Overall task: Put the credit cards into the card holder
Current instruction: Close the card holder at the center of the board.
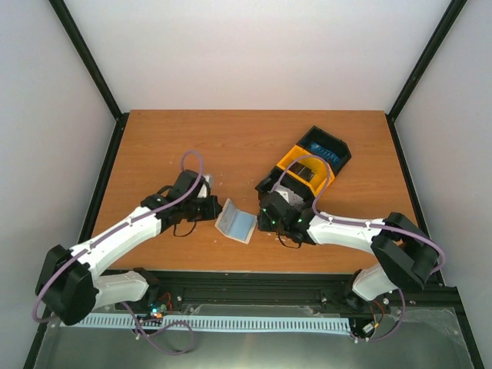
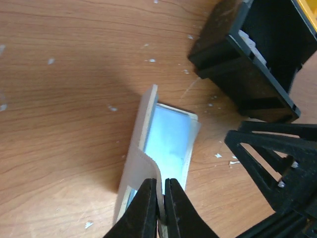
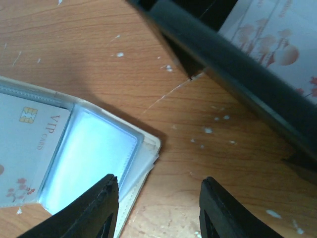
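While the left tool (image 2: 159,186) pinches the card holder (image 2: 144,130), the right tool (image 3: 158,181) is partly open.

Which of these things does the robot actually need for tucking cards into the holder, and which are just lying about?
For the job:
- card holder, lying open, flap pinched by the left gripper
- VIP card, already in the holder
- second card, in the tray
- right gripper, open over the holder's edge

Just there:
- black-and-yellow tray
- table
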`<state>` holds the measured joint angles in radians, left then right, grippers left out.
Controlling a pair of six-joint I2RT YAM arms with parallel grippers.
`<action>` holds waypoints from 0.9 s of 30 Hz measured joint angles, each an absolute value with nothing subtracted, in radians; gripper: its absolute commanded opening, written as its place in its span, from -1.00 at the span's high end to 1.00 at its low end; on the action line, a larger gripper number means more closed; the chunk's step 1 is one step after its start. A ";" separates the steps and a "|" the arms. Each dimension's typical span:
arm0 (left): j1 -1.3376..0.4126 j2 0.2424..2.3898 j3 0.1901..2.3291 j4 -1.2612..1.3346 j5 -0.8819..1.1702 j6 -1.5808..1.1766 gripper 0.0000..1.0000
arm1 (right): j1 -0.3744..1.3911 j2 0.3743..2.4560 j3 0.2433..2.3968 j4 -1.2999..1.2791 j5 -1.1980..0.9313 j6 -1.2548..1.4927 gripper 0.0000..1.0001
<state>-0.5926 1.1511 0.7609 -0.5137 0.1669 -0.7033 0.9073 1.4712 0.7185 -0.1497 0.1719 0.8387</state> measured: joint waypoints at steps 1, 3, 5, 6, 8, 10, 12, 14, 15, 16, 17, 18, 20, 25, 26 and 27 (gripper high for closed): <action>-0.593 1.171 0.773 -0.503 0.191 -0.691 0.98 | 0.904 1.471 0.717 -0.150 0.171 0.838 0.10; -0.593 1.211 0.787 -0.485 0.232 -0.670 0.94 | 0.888 1.471 0.713 -0.149 0.166 0.836 0.11; -0.593 1.256 0.796 -0.460 0.288 -0.650 0.91 | 0.878 1.474 0.705 -0.143 0.154 0.830 0.16; -0.593 1.279 0.797 -0.443 0.321 -0.641 0.89 | 0.873 1.480 0.702 -0.142 0.145 0.826 0.18; -0.593 1.312 0.798 -0.417 0.377 -0.628 0.87 | 0.867 1.498 0.702 -0.142 0.134 0.810 0.26; -0.593 1.341 0.798 -0.381 0.439 -0.619 0.86 | 0.864 1.513 0.702 -0.146 0.123 0.795 0.38; -0.593 1.365 0.798 -0.345 0.488 -0.613 0.86 | 0.864 1.515 0.699 -0.144 0.111 0.774 0.45; -0.594 1.387 0.797 -0.305 0.540 -0.609 0.84 | 0.862 1.516 0.697 -0.139 0.093 0.759 0.48; -0.595 1.400 0.796 -0.281 0.566 -0.607 0.81 | 0.859 1.516 0.692 -0.131 0.083 0.751 0.48; -0.596 1.413 0.794 -0.260 0.586 -0.606 0.76 | 0.854 1.516 0.687 -0.125 0.071 0.744 0.48; -0.598 1.428 0.791 -0.234 0.611 -0.606 0.69 | 0.846 1.516 0.680 -0.120 0.056 0.737 0.48; -0.599 1.439 0.789 -0.218 0.625 -0.606 0.61 | 0.836 1.515 0.672 -0.117 0.044 0.730 0.47; -0.607 1.459 0.777 -0.176 0.663 -0.607 0.45 | 0.817 1.509 0.648 -0.108 0.023 0.714 0.46; -0.614 1.457 0.744 -0.093 0.725 -0.621 0.00 | 0.804 1.458 0.603 -0.109 -0.002 0.685 0.43; -0.614 1.449 0.739 -0.070 0.738 -0.628 -0.06 | 0.804 1.446 0.600 -0.109 -0.007 0.679 0.42; -0.614 1.442 0.736 -0.053 0.750 -0.630 -0.09 | 0.804 1.432 0.597 -0.108 -0.013 0.675 0.40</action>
